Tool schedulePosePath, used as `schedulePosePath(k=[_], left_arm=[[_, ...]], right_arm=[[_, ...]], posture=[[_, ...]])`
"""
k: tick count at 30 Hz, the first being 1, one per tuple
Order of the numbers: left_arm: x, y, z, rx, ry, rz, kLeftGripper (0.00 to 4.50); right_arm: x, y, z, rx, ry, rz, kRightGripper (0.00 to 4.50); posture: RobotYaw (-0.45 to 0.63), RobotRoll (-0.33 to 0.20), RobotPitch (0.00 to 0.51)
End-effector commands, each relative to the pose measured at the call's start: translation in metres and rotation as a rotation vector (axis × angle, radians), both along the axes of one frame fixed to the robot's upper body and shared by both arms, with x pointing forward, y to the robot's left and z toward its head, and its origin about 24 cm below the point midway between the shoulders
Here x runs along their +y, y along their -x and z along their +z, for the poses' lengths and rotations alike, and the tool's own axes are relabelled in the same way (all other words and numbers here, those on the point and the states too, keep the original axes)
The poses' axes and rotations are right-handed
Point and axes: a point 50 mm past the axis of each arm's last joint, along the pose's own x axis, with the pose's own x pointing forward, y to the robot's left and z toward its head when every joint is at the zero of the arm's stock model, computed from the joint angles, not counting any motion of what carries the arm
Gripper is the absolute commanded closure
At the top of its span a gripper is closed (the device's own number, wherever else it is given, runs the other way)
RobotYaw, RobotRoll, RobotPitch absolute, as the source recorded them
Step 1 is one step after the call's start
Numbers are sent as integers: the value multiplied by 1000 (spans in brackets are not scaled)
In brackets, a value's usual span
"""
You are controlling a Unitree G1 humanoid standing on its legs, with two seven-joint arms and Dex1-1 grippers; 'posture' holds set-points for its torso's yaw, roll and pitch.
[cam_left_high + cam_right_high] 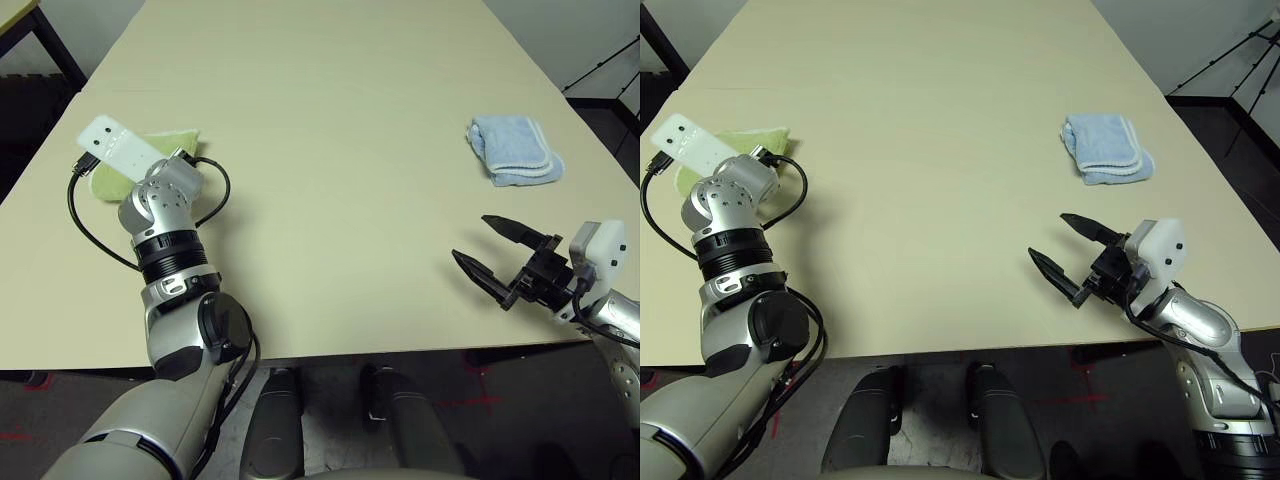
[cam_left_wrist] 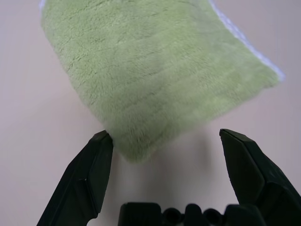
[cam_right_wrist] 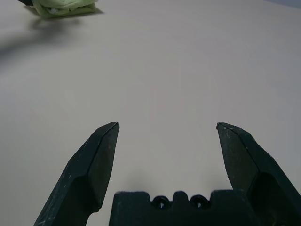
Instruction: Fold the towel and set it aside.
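Folded light green terry cloth towel (image 2: pixel 155 75) with white stitched edging lies flat on the pale beige table (image 1: pixel 330 150), near the table's left edge, mostly hidden behind the left wrist in the head views. Left gripper (image 2: pixel 167 141) hovers just above the towel's near folded corner, jaws spread wide, nothing between them, not touching the cloth. Right gripper (image 1: pixel 492 250) sits low over the table's near right side, well apart from the green towel, jaws likewise spread wide and empty, pointing across toward the left. A smaller pale blue folded towel (image 1: pixel 515 150) rests farther back on the right side.
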Motion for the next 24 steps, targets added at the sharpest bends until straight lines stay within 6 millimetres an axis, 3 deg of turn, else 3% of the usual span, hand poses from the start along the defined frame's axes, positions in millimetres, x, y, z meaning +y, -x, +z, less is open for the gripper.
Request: schedulePosePath(k=[1, 8, 12, 20, 24], left_arm=[[-7, 11, 9, 14, 18, -32, 25], [-16, 15, 31, -23, 17, -96, 25], [-20, 10, 39, -67, -48, -214, 25], [-26, -5, 13, -181, -235, -544, 25], [-16, -8, -4, -256, -390, -627, 25]], right_arm=[[-2, -1, -3, 22, -6, 10, 0], [2, -7, 4, 2, -13, 27, 0], [7, -16, 14, -41, -36, 26, 0], [23, -46, 33, -137, -81, -62, 0], [33, -70, 36, -158, -106, -148, 0]], posture=[[98, 0, 192], [111, 0, 186], [113, 0, 181], [92, 0, 166], [82, 0, 157]])
